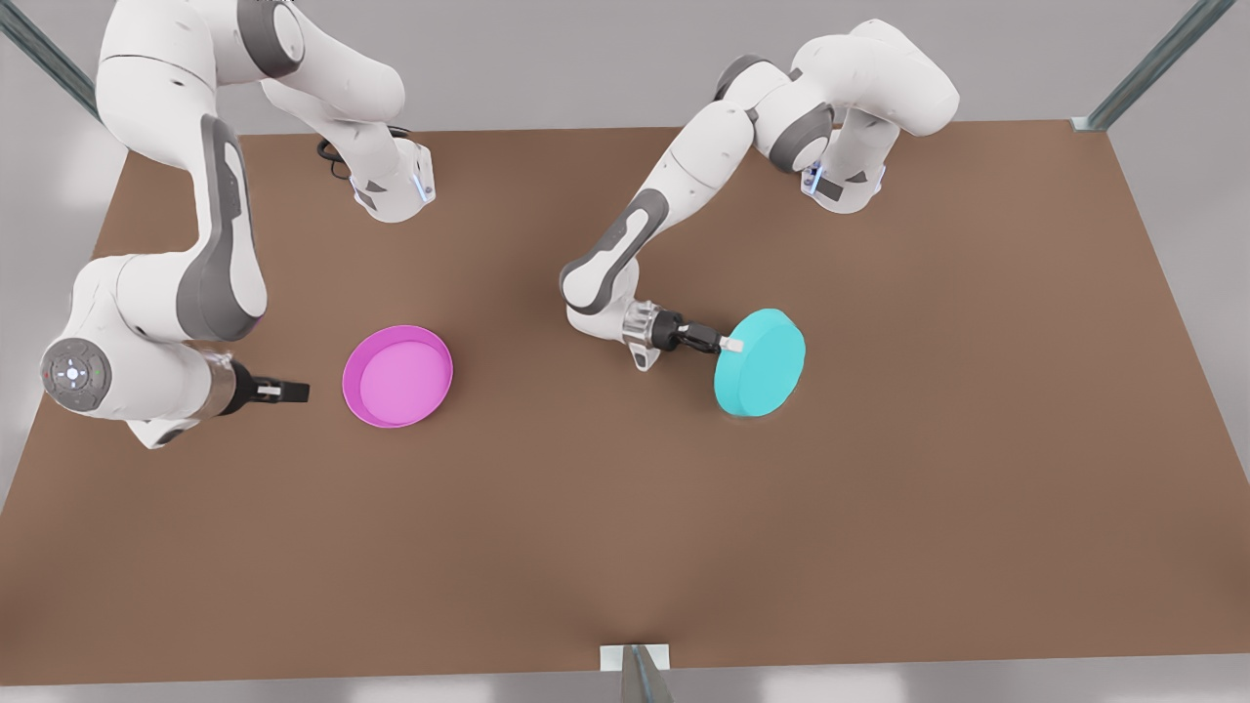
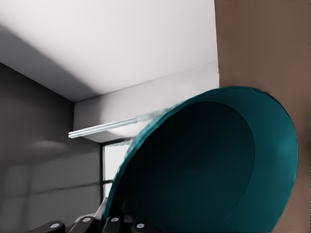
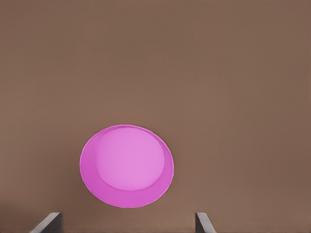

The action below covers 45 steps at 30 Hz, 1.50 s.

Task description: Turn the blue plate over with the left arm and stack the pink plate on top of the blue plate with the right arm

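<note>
The blue plate (image 1: pixel 762 363) is held tilted up off the table at the front view's right, its flat underside turned toward the front camera. My left gripper (image 1: pixel 728 344) is shut on its rim from the side. In the left wrist view the plate's dark hollow inside (image 2: pixel 204 170) looms close. The pink plate (image 1: pixel 397 376) lies rim-up on the table at the front view's left. My right gripper (image 1: pixel 293 392) hovers low just beside it, apart from it, open. In the right wrist view the pink plate (image 3: pixel 126 166) lies ahead of the spread fingertips (image 3: pixel 48 223).
The brown table (image 1: pixel 625 537) spreads wide around both plates, with bare surface between them and toward the front edge. Metal frame posts (image 1: pixel 1152 68) stand at the back corners, and a small bracket (image 1: pixel 635 664) sits at the front edge.
</note>
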Tool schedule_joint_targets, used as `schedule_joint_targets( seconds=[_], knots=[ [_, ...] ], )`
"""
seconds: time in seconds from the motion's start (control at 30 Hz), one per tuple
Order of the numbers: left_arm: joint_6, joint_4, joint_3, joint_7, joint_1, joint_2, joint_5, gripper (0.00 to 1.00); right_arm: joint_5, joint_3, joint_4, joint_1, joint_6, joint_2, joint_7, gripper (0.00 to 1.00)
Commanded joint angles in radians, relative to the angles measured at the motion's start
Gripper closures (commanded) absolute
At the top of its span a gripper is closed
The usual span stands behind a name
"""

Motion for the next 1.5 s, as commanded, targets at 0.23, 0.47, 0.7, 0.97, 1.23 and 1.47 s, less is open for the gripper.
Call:
schedule_joint_targets(
  seconds=[0.23, 0.47, 0.7, 0.97, 1.23, 1.47],
  knots=[
    [0.002, 0.012, -0.001, -0.041, -0.003, 0.011, -0.044, 0.0, 0.002, 0.002, -0.103, -0.076, 0.143, 0.025, -0.088, 0.0],
    [-0.001, 0.069, -0.038, -0.04, -0.003, 0.012, -0.078, 0.0, 0.0, 0.002, -0.169, -0.106, 0.234, 0.023, -0.151, 0.0],
    [-0.01, 0.152, -0.075, -0.04, -0.005, 0.032, -0.136, 0.0, 0.0, 0.002, -0.301, -0.177, 0.412, 0.022, -0.269, 0.0],
    [-0.033, 0.218, -0.127, -0.04, -0.018, 0.058, -0.161, 0.0, 0.106, 0.009, -0.484, -0.218, 0.541, 0.051, -0.427, 0.0],
    [-0.022, 0.298, -0.159, -0.15, -0.045, 0.08, -0.302, 0.0, 0.13, 0.035, -0.562, -0.211, 0.63, 0.103, -0.427, 0.0],
    [-0.021, 0.337, -0.217, -0.31, -0.045, 0.081, -0.429, 0.0, 0.13, 0.052, -0.603, -0.208, 0.662, 0.103, -0.525, 0.0]
  ],
)
